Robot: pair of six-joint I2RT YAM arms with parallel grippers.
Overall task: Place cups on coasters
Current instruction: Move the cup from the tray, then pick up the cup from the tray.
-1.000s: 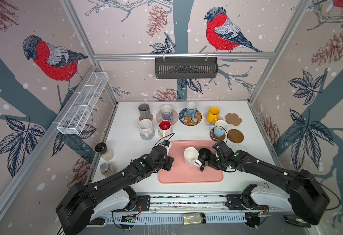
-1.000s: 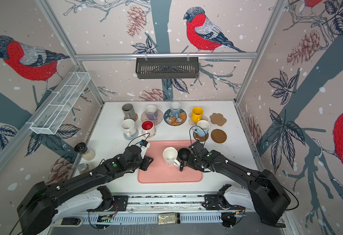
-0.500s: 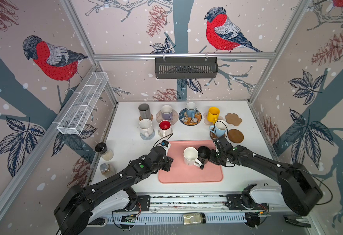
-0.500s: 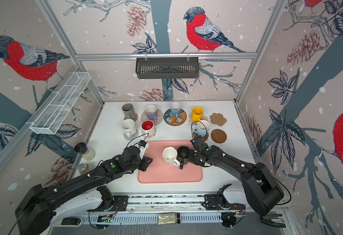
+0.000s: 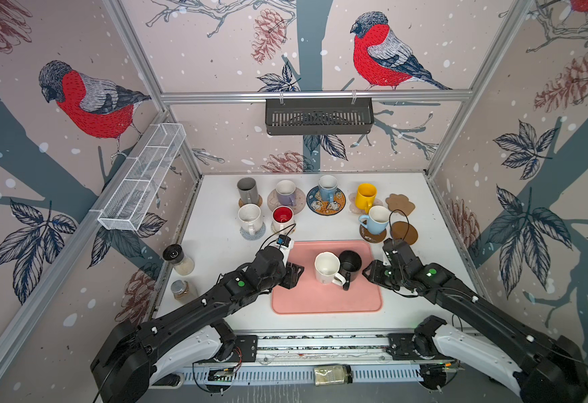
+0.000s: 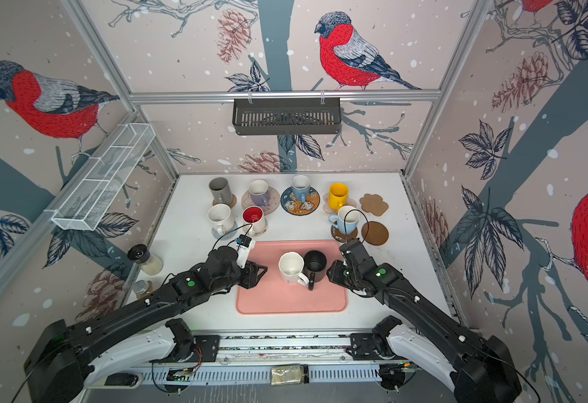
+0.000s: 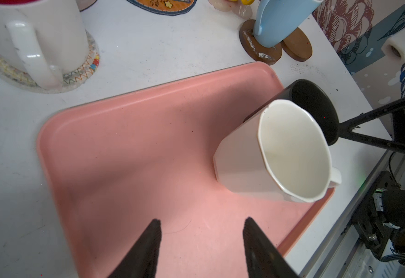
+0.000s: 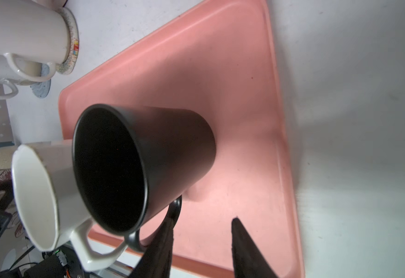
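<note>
On the pink tray [image 5: 324, 300] a white cup [image 5: 326, 268] and a black cup [image 5: 350, 263] stand upright, touching. My left gripper [image 5: 294, 275] hangs open over the tray's left edge, clear of the white cup [image 7: 276, 154]. My right gripper [image 8: 202, 220] is open at the tray's right edge, one finger right beside the handle of the black cup [image 8: 148, 154], with nothing between the jaws. A tan cloud-shaped coaster [image 5: 400, 204] and a brown disc coaster [image 5: 404, 233] lie bare at the back right. Several other cups stand on coasters behind the tray.
Right behind the tray stand the red-inside cup [image 5: 283, 218] and a light blue cup [image 5: 376, 219] on a brown disc. Two jars [image 5: 177, 258] stand at the table's left edge. A wire basket [image 5: 139, 181] hangs on the left wall.
Both grippers have opened their jaws. The right gripper's fingers have spread apart beside the black cup. The white cup on the tray has not moved; the black cup has shifted slightly toward the back.
</note>
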